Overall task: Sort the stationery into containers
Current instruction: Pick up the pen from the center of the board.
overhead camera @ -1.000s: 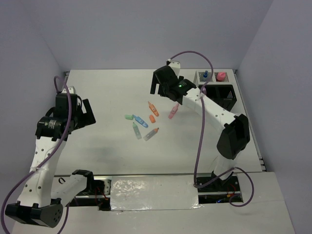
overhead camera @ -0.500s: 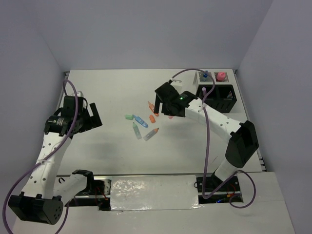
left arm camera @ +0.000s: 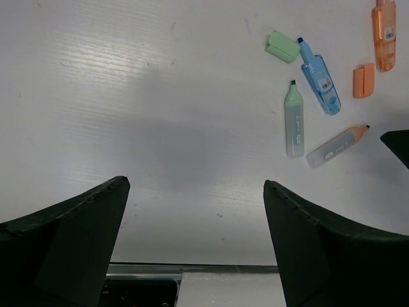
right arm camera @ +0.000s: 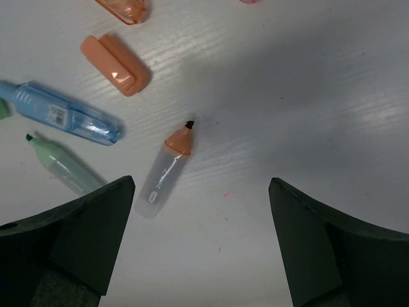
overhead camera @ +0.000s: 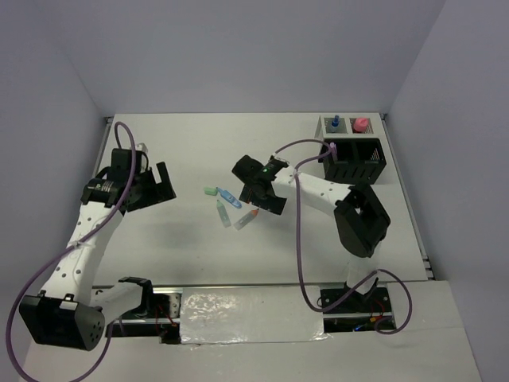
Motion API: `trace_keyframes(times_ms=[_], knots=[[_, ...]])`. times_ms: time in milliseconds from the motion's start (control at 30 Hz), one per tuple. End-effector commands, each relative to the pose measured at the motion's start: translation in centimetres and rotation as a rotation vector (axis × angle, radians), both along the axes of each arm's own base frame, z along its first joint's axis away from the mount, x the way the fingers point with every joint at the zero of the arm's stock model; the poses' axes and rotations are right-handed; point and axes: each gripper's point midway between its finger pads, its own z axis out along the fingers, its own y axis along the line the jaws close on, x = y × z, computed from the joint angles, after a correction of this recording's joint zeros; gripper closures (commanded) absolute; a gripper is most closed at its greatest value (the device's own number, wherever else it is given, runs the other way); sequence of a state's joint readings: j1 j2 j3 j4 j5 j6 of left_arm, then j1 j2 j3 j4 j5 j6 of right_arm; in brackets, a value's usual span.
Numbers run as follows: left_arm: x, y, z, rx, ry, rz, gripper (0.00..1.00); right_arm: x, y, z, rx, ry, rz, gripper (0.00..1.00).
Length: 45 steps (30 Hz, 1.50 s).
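White table [overhead camera: 183, 247] with a black organiser [overhead camera: 355, 161] at its far right and a white tray [overhead camera: 347, 126] just behind it. The tray holds a bottle [overhead camera: 336, 122] and a pink item [overhead camera: 361, 124]. Right gripper [right arm camera: 201, 182], jaws spread and empty, is over the loose markers at mid-table, framing an orange-tipped marker [right arm camera: 165, 173]. Left gripper [left arm camera: 195, 181], jaws likewise spread and empty, is well to their left. Nearby lie a blue marker [right arm camera: 67, 119], a green-tipped marker [right arm camera: 61, 165], an orange cap [right arm camera: 115, 64] and a green cap [left arm camera: 282, 47].
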<state>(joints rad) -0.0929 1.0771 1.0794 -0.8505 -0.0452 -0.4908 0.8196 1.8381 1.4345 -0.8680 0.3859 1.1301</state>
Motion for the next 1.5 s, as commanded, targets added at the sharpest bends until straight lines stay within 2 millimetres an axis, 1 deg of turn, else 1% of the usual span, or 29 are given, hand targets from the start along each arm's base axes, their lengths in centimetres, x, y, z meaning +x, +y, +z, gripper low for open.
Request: trace_keyframes(times_ms=[0, 33, 100, 200, 233, 300, 333, 400, 433, 500, 767, 967, 1000, 1100, 1167, 1267, 1367, 1433, 1467], knots=[[0.9, -0.7, 1.4, -0.018, -0.065, -0.06, 0.01, -0.3, 0.5, -0.5, 0.019, 0.036, -0.124, 0.07], [0.8, -0.8, 1.2, -0.021, -0.059, -0.071, 0.01, -0.4, 0.7, -1.0, 0.02, 0.048, -0.141, 0.1], [0.7, -1.1, 1.0, -0.032, -0.051, -0.084, 0.01, -0.4, 1.2, -1.0, 0.023, 0.047, -0.15, 0.14], [0.6, -1.3, 1.0, -0.038, -0.055, -0.096, 0.01, -0.5, 2.8, -0.7, 0.055, 0.024, -0.152, 0.22], [0.5, -1.3, 1.0, -0.043, -0.053, -0.095, 0.01, -0.2, 3.4, -0.7, 0.062, 0.019, -0.153, 0.22], [0.4, -1.7, 0.9, -0.065, -0.048, -0.099, 0.01, -0.5, 4.2, -0.9, 0.057, 0.028, -0.148, 0.22], [0.3, -1.8, 0.9, -0.074, -0.049, -0.1, 0.01, -0.1, 4.9, -0.9, 0.054, 0.024, -0.148, 0.22], [0.1, -2.1, 1.0, -0.089, -0.049, -0.101, 0.01, -0.5, 5.1, -1.1, 0.03, 0.035, -0.15, 0.22], [0.1, -2.1, 1.1, -0.092, -0.053, -0.097, 0.01, -0.5, 5.6, -1.3, 0.025, 0.037, -0.148, 0.22], [0.0, -1.9, 1.1, -0.088, -0.05, -0.088, 0.01, -0.8, 5.7, -1.9, 0.011, 0.05, -0.158, 0.22], [-0.1, -2.7, 1.3, -0.098, -0.045, -0.12, 0.01, -1.6, 5.7, -2.4, -0.026, 0.062, -0.18, 0.22], [-0.2, -2.8, 1.1, -0.095, -0.036, -0.123, 0.01, -2.1, 6.3, -3.6, -0.025, 0.085, -0.184, 0.23], [-0.2, -2.9, 1.1, -0.095, -0.037, -0.125, 0.01, -2.2, 6.3, -4.1, -0.031, 0.092, -0.188, 0.25], [-0.2, -3.1, 1.2, -0.095, -0.034, -0.133, 0.01, -2.0, 6.2, -4.8, -0.027, 0.082, -0.199, 0.28], [-0.2, -3.2, 1.1, -0.093, -0.031, -0.139, 0.01, -1.6, 5.9, -5.0, -0.024, 0.067, -0.21, 0.29], [-0.4, -3.3, 1.0, -0.089, -0.028, -0.147, 0.01, -1.5, 4.9, -5.7, -0.041, 0.074, -0.224, 0.3], [-0.5, -3.3, 0.9, -0.081, -0.027, -0.148, 0.01, -1.9, 4.7, -6.5, -0.048, 0.098, -0.205, 0.32], [-0.5, -3.2, 0.9, -0.072, -0.028, -0.146, 0.01, -2.6, 4.4, -7.5, -0.052, 0.122, -0.202, 0.32], [-0.4, -3.2, 0.9, -0.071, -0.028, -0.147, 0.01, -2.9, 4.4, -7.9, -0.047, 0.137, -0.191, 0.34]])
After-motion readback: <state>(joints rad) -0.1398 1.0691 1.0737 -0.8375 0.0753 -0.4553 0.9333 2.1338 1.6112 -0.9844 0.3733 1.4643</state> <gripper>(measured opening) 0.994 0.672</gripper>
